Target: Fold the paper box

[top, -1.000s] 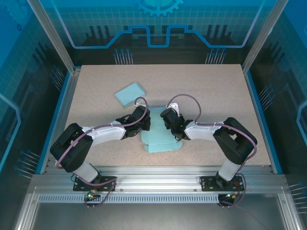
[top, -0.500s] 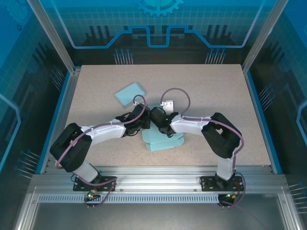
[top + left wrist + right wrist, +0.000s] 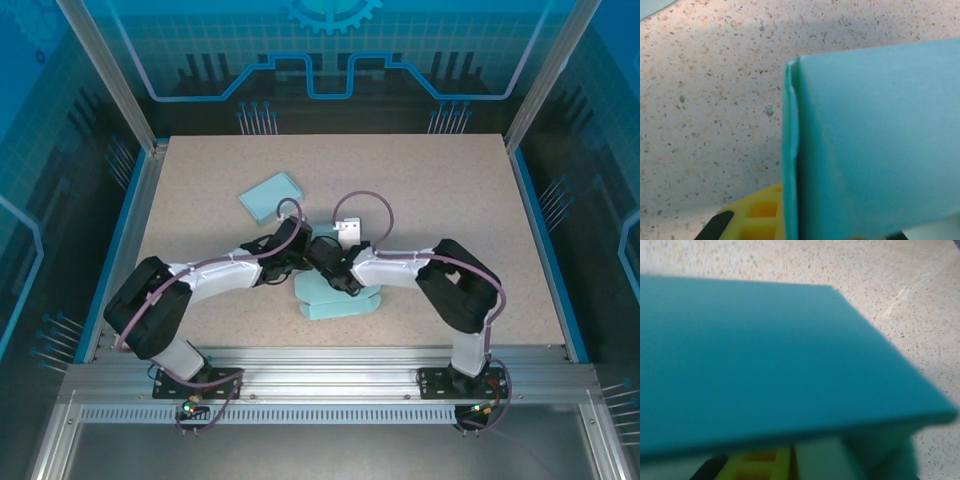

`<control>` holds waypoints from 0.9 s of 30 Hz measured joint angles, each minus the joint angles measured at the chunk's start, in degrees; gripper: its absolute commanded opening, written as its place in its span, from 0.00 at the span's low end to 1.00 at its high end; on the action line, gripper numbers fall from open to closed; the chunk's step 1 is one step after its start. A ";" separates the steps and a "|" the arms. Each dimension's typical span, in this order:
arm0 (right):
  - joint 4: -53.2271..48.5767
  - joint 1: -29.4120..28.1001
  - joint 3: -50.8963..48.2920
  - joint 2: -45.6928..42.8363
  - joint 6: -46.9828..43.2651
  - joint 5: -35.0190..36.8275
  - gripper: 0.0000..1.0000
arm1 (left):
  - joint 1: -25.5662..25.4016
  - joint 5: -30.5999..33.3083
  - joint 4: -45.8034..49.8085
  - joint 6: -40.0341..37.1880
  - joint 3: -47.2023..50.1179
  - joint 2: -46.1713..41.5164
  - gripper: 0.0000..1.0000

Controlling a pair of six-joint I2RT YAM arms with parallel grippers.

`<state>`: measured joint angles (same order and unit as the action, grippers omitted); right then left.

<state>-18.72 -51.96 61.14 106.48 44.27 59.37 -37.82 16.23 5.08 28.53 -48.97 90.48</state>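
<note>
Lower centre of the top view: paper box [image 3: 340, 298] lies part-folded on the desk [image 3: 450, 190]. Left tool [image 3: 298, 258] is clenched, apparently pinching the doubled flap edge [image 3: 790, 150] so the crease holds. Right tool [image 3: 328, 266] meets it beneath a raised panel [image 3: 765, 355], likely bracing it. Whether it grips, I cannot tell.
</note>
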 measured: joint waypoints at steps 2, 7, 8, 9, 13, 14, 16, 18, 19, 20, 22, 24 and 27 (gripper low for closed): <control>4.52 0.37 -4.11 -2.32 -3.80 -2.60 0.42 | -0.61 0.31 0.92 -0.13 0.00 -0.04 0.00; 9.81 2.29 -8.24 -6.47 -11.63 -9.94 0.76 | -0.39 1.97 4.15 -0.17 -0.09 -0.15 0.00; 10.10 2.54 -8.48 -7.04 -12.44 -11.15 0.81 | -0.24 2.19 4.48 -0.22 -0.20 -0.20 0.00; 10.43 2.69 -8.85 -7.74 -13.22 -12.52 0.85 | -0.15 2.40 5.27 -0.31 -0.52 -0.22 0.00; 11.08 2.91 -10.54 -11.76 -15.21 -18.49 0.99 | -0.15 2.03 7.28 -0.63 -2.58 -0.28 0.00; 11.28 2.93 -11.15 -13.33 -15.58 -20.09 1.00 | -0.09 1.70 7.63 -1.05 -3.17 -0.42 0.00; 11.34 3.30 -12.26 -16.57 -16.22 -23.39 1.00 | 0.22 0.44 8.57 -1.73 -4.17 -0.83 0.00; 11.21 4.28 -13.22 -20.44 -16.35 -27.21 1.00 | 1.03 -1.66 10.27 -2.82 -5.27 -1.33 0.00; 11.08 4.92 -13.53 -22.21 -16.44 -29.00 1.00 | 1.51 -2.60 11.23 -3.37 -5.86 -1.42 0.00; 10.73 5.73 -13.79 -24.22 -16.48 -30.95 1.00 | 2.16 -3.50 12.61 -4.07 -6.73 -1.42 0.00; 10.10 7.32 -14.36 -28.59 -16.50 -34.51 1.00 | 3.26 -4.87 15.93 -5.68 -8.61 -1.40 0.00; 8.85 8.81 -14.80 -33.64 -16.50 -37.66 1.00 | 4.13 -6.12 19.87 -7.69 -10.86 -1.40 0.00; 6.67 10.10 -15.19 -40.39 -16.48 -40.19 1.00 | 4.81 -8.76 26.21 -11.08 -14.60 -0.79 0.00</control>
<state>-12.05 -41.87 45.95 66.08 27.79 19.18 -33.01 7.46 31.29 17.45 -63.57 89.69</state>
